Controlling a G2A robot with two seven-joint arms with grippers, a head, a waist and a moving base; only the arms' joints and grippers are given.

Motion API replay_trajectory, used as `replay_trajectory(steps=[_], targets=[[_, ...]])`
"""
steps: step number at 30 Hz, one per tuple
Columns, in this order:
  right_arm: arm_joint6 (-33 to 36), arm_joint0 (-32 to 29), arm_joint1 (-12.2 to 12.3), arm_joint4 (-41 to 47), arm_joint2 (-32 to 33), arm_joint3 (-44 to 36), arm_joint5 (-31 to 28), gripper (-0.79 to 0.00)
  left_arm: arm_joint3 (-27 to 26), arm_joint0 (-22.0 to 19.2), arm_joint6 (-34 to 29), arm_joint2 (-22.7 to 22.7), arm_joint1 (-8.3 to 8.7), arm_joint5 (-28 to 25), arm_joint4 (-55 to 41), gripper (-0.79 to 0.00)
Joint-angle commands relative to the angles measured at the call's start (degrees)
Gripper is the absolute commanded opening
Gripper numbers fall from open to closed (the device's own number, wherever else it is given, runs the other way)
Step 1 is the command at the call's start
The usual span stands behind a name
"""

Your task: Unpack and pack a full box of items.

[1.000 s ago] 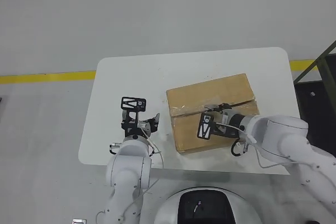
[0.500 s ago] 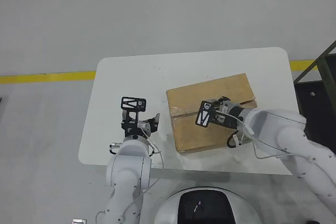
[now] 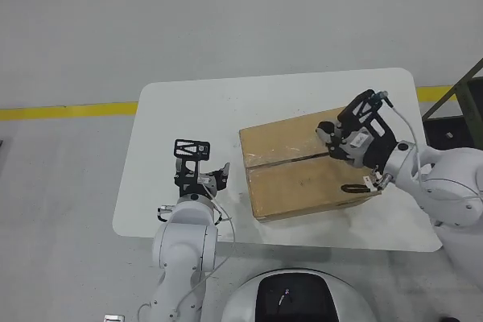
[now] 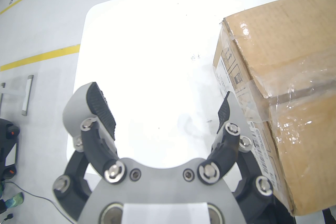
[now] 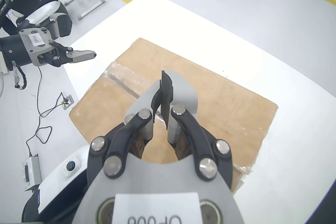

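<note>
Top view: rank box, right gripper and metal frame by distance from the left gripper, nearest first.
1. The box, just beside the left gripper.
2. The right gripper, above the box's far half.
3. The metal frame, beyond the box at the view's right edge.

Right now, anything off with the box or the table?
Nothing spilled or broken. The cardboard box sits slightly turned against the table edges, and the clear tape over its closed seam is wrinkled and puckered. Otherwise nothing stands out.
</note>
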Motion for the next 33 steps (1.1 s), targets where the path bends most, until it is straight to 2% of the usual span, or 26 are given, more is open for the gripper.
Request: replay_trajectory(steps=[1, 8, 13, 19, 23, 30, 32, 33], targets=[[-1.8, -1.0, 0.0, 7.2, 1.8, 1.1, -0.5, -0.785, 0.0, 0.0, 0.0, 0.0, 0.00, 0.0, 0.0, 0.000], [-1.6, -5.2, 0.5, 16.9, 7.9, 2.0, 0.1, -0.785, 0.0, 0.0, 0.0, 0.0, 0.00, 0.0, 0.0, 0.000], [0.9, -9.3, 1.0, 15.8, 10.9, -1.1, 2.7, -0.785, 0.0, 0.0, 0.0, 0.0, 0.00, 0.0, 0.0, 0.000], [-1.1, -12.3, 1.2, 14.5, 12.9, -4.8, 4.2, -0.785, 0.0, 0.0, 0.0, 0.0, 0.00, 0.0, 0.0, 0.000], [-2.0, -12.8, 1.5, 10.5, 13.3, -6.3, 1.9, -0.785, 0.1, 1.2, 2.5, -0.3, 0.09, -0.5, -0.4, 0.000], [-6.1, -15.7, 1.5, 7.2, 12.3, -5.7, -1.0, -0.785, -0.5, 1.7, 2.6, -0.5, 0.09, -0.8, -0.3, 0.000], [-6.6, -16.4, 1.5, 7.2, 12.4, -5.6, -1.0, -0.785, -0.6, 1.8, 2.7, -0.5, 0.08, -0.7, -0.2, -0.092], [-6.7, -16.7, 1.6, 7.2, 12.6, -5.6, -1.0, -0.785, -0.6, 1.8, 2.6, -0.5, 0.08, -0.6, 0.0, -0.222]])
